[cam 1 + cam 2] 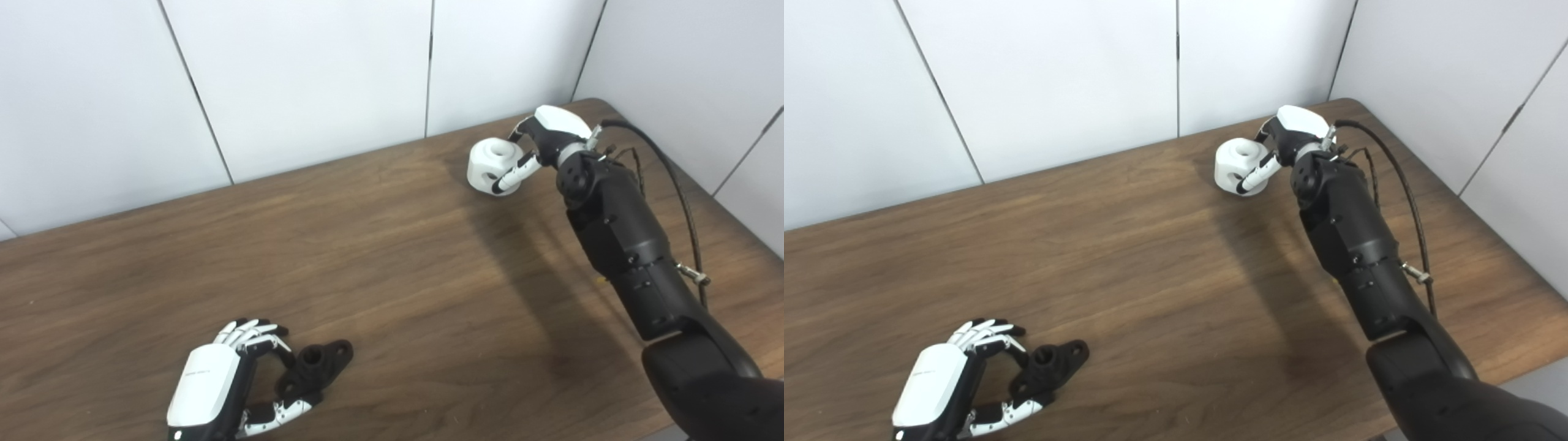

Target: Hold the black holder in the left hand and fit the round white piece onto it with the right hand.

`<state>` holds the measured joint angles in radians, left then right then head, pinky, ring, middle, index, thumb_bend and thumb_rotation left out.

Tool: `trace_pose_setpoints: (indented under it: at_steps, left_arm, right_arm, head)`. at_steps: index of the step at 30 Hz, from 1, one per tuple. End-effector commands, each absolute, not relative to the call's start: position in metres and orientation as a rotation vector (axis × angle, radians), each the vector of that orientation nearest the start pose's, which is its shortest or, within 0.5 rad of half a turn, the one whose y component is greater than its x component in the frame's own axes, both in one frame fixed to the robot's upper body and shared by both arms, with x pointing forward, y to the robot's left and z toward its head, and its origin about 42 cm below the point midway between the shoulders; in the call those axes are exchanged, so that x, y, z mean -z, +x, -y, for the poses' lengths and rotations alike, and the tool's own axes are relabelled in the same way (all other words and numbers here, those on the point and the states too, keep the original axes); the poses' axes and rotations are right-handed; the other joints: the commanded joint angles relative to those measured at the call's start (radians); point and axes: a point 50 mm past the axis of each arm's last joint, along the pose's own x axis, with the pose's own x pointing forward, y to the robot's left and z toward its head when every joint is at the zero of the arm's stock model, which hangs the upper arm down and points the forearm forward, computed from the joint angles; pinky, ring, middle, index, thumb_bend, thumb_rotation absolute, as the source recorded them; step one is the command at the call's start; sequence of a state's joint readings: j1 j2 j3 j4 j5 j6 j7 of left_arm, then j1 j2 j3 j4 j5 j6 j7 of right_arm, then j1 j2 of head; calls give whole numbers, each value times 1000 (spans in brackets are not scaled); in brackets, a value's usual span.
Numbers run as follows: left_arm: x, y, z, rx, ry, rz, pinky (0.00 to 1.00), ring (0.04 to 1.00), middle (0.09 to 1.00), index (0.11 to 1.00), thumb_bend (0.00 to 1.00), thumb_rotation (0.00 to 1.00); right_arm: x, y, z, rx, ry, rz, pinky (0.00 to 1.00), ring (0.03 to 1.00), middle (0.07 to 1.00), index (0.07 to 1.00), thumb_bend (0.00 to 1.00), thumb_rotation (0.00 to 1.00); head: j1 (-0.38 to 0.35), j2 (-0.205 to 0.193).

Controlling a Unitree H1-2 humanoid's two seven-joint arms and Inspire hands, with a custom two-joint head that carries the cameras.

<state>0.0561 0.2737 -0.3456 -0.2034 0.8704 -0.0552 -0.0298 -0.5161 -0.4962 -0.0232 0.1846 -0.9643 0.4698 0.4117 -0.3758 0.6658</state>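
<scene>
The black holder (315, 366) lies flat on the brown table (392, 263) near the front left, a short tube rising from its plate. My left hand (229, 383) curls around its left end, fingers behind and thumb in front, touching it without lifting it. Far back on the right, the round white piece (491, 165), a chunky cylinder with a hole on top and one in its side, sits on the table. My right hand (542, 144) wraps it from the right, thumb across its front and fingers behind it.
White wall panels (306, 79) run along the table's far edge and right side. A black cable (674, 184) loops from the right wrist along the forearm. The table's right edge lies close beside the right arm.
</scene>
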Motion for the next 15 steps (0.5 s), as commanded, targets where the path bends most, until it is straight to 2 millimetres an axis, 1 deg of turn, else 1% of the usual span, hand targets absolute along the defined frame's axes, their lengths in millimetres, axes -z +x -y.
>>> trace_pose_setpoints:
  at_steps: [1,2,3,4,5,10,15]
  left_arm:
    - [-114,244,-202,366,1128,221,907,833,748,485,520,43]
    - [-114,244,-202,365,1126,224,907,833,748,485,520,43]
    - [-114,244,-203,364,1125,226,904,831,746,485,520,43]
    - [-113,244,-203,364,1124,227,902,830,745,485,520,44]
    - [-113,244,-203,363,1124,227,902,830,744,485,520,44]
    - [-113,244,-202,365,1127,223,906,834,747,485,520,44]
    - [-113,245,-202,363,1125,226,904,832,745,485,520,43]
  right_arm:
    - [-275,434,385,288,-1284,-266,1000,984,893,552,731,207]
    - [-275,433,385,295,-1281,-256,1000,984,891,540,690,196]
    - [-275,433,385,302,-1279,-243,1000,979,880,514,610,172]
    - [-275,433,385,306,-1278,-235,1000,972,861,498,559,156]
    - [-275,432,385,310,-1278,-225,1000,969,855,492,542,151]
    - [-275,430,387,308,-1288,-199,1000,951,793,486,520,139]
    - [-274,427,387,307,-1290,-199,1000,951,791,486,520,138]
  head:
    - [0,1]
    - [0,1]
    - [0,3]
    - [0,3]
    - [0,3]
    - [0,-2]
    - [3,-1]
